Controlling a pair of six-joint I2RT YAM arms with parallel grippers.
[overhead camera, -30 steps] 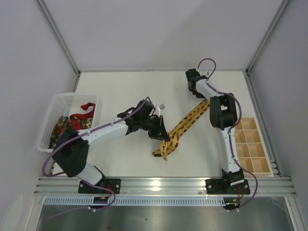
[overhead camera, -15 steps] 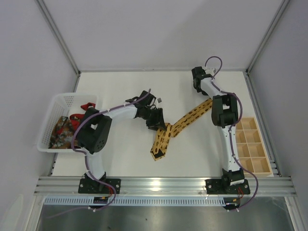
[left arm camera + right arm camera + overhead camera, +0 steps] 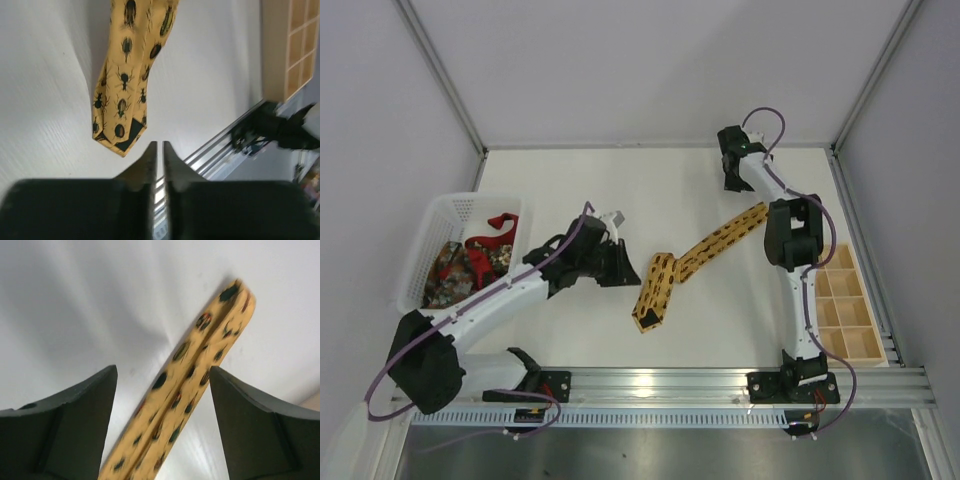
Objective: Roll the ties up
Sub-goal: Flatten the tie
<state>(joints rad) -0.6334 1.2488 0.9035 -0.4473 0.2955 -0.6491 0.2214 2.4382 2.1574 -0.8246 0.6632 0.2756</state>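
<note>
Left gripper [image 3: 160,146] fingers pressed together on nothing; yellow tie [image 3: 122,92] tip sits just past them, rest cut off. Right gripper [image 3: 162,369] spread wide, tie blurry beyond its fingers.

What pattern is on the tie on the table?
Yellow tie with small dark beetle-like insects; clearest in the left wrist view.

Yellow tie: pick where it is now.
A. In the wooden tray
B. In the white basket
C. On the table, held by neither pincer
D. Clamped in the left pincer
C: the yellow tie lies on the table, with the left pincer shut beside it and the right pincer open, off its far end.
</note>
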